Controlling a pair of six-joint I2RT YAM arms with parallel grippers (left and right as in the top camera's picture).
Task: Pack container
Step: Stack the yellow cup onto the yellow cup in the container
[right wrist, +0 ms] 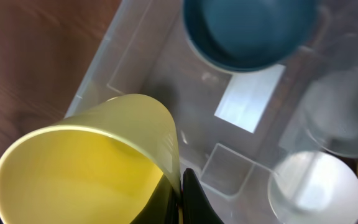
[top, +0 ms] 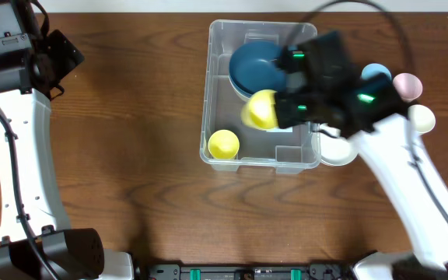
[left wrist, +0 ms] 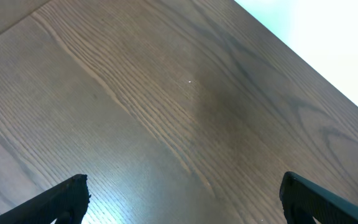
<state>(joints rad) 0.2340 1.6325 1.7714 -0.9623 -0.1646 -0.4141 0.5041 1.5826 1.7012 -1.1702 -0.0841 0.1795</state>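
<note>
The container (top: 208,93) sits in the middle of the wooden table (top: 131,117), a clear bin with its long sides running away from the robot. The right gripper (top: 282,109) hangs over the middle of the container, clenched on the rim of a yellow cup (top: 259,109). From the wrist camera one finger (right wrist: 192,200) presses the cup's wall from outside while the other goes down inside its mouth. The yellow cup (right wrist: 86,168) is tipped over on its side above the white label (right wrist: 248,99) on the container's bottom. It is held well above the floor of the bin.

At the far end of the container lies a blue bowl (top: 255,66), and a second yellow cup (top: 224,144) stands in the container's near left corner.

Just outside the container's right wall a light blue cup (top: 376,74), a pink cup (top: 407,85) and a cream cup (top: 421,118) are clustered, partly behind the right arm. A white bowl (top: 337,149) sits just beside the container's near right corner.

The left gripper (left wrist: 184,180) is well apart from the container, off to its left over bare wood, its fingers (left wrist: 70,196) spread wide and holding nothing.
</note>
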